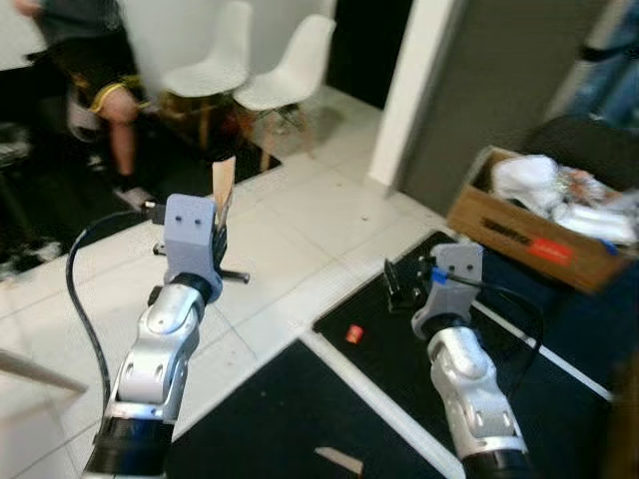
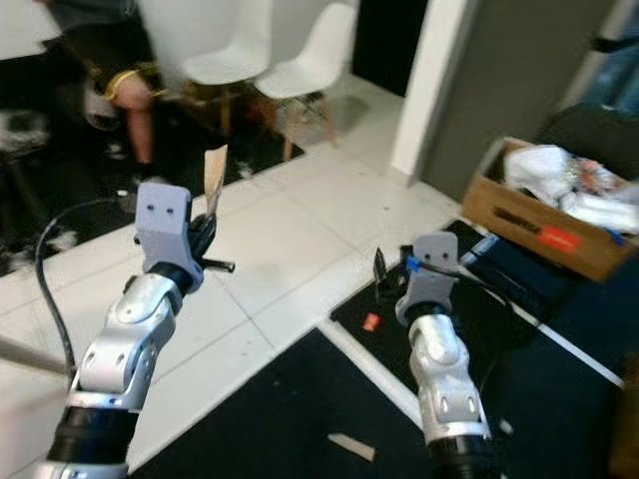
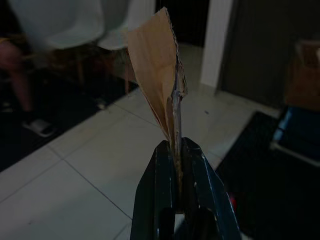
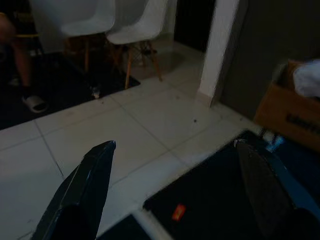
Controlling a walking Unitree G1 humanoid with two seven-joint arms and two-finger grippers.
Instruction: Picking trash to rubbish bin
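In the head views, at left: left hand [image 1: 222, 236] raised over the white tile floor [image 1: 300, 249], clenched on a cardboard scrap [image 1: 223, 182] standing upright above it. At right, right hand [image 1: 401, 284] raised over the black mat [image 1: 419, 339], fingers apart, grasping nothing. Far right, a cardboard box [image 1: 519, 235] heaped with white rubbish, probably the bin in use. Small red scrap [image 1: 353, 333] on the mat, a pale strip [image 1: 339, 460] nearer. White chairs [image 1: 290, 65] and a person's leg [image 1: 120, 120] far left.

Along the left wrist: tan, torn-edged cardboard, thin and folded, pinched at its lower tip between dark fingers [image 3: 150, 200]. Best carried with a firm squeeze, swung right toward the box, let go only once above its opening.

Along the right wrist: fingers [image 4: 85, 185] spread wide, red scrap between them, on the mat.
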